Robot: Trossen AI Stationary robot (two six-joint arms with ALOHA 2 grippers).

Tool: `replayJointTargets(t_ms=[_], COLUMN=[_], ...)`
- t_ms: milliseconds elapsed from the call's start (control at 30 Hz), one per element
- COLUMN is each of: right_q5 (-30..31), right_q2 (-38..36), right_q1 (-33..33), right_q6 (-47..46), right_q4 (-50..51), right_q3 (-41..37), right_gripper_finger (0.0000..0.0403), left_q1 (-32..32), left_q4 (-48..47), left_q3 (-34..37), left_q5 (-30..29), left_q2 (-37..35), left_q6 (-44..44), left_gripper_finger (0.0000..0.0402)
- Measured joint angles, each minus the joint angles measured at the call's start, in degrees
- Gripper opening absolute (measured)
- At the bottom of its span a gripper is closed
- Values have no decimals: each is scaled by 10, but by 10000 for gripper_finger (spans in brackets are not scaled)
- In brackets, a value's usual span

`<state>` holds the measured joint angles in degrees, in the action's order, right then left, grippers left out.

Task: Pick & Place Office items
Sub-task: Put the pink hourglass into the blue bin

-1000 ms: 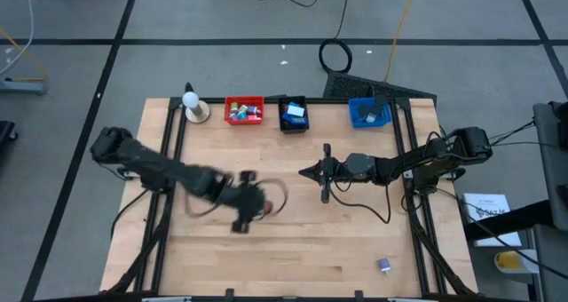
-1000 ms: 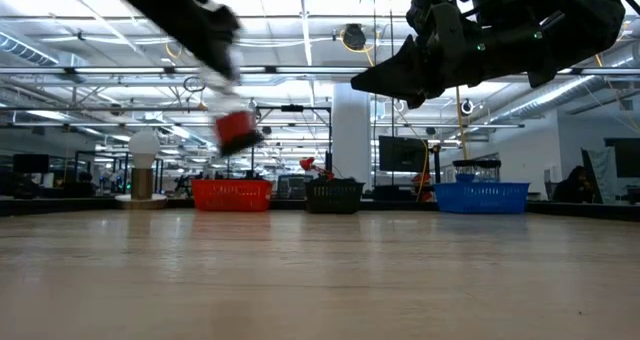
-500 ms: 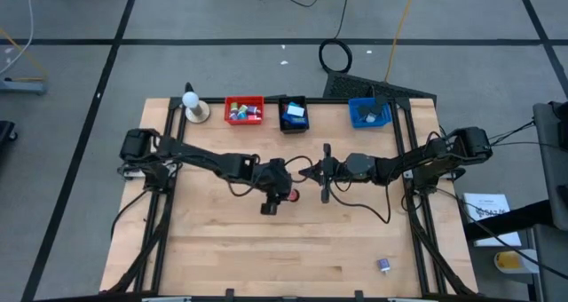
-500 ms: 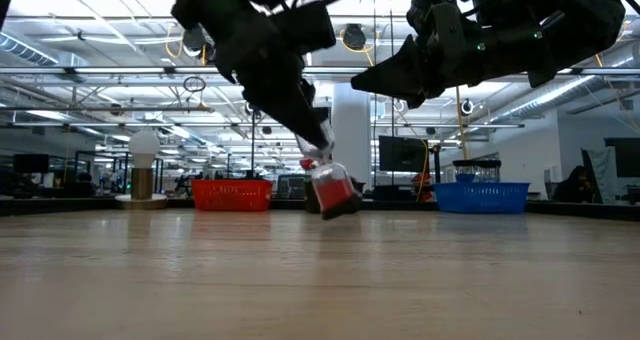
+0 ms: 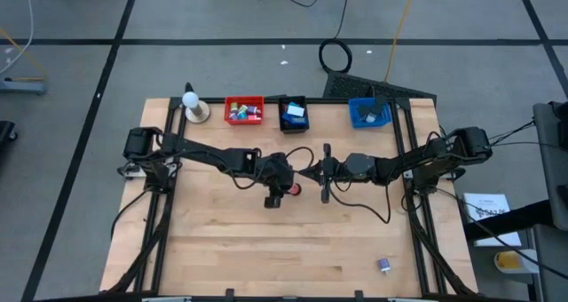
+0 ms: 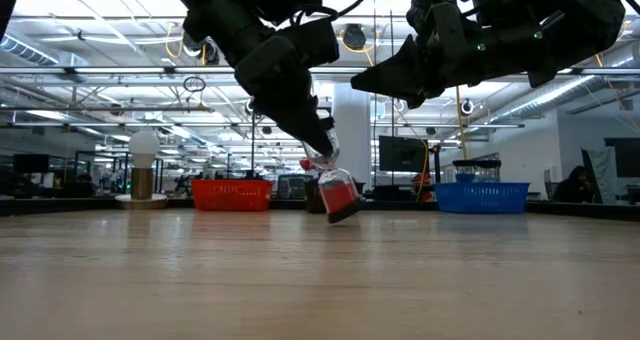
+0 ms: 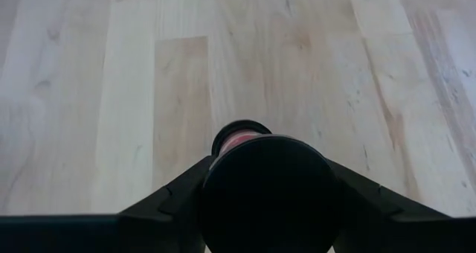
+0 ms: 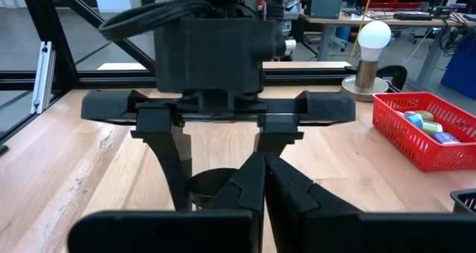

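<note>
My left gripper is clamped on a small clear hourglass with red sand and dark ends, holding it tilted just above the wooden table near the middle of the high view. I judge it light and rigid, likely smooth plastic, so it could twist between my pads; a hold across its middle seems safest. My right gripper, its fingers pressed together on nothing, hovers just beside it and crowds the space on that side. Along the upper edge of the table stand a red mesh bin with coloured pieces inside, a black bin and a blue bin, with a white ball on a tan base at the upper left. A small purple piece, perhaps a clip, lies well apart at lower right.
</note>
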<state>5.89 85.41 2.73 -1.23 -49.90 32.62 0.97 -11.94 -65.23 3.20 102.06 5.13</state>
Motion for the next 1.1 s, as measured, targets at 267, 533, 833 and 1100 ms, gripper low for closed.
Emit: replayJointTargets(t_ms=[267, 533, 833, 1100], right_q5=[0, 0, 0, 0], right_q2=[0, 0, 0, 0], right_q1=[0, 0, 0, 0], right_q6=[0, 0, 0, 0], right_q4=[0, 0, 0, 0], right_q3=[0, 0, 0, 0], right_gripper_finger=[4, 4, 4, 4], left_q1=[0, -3, -2, -1], left_q4=[-30, -73, -87, -97], left_q3=[0, -1, -1, 2], left_q5=[0, -1, 9, 12], left_q2=[-7, -8, -8, -4], left_q6=[-13, -42, -59, -61], left_gripper_finger=[208, 208, 209, 248])
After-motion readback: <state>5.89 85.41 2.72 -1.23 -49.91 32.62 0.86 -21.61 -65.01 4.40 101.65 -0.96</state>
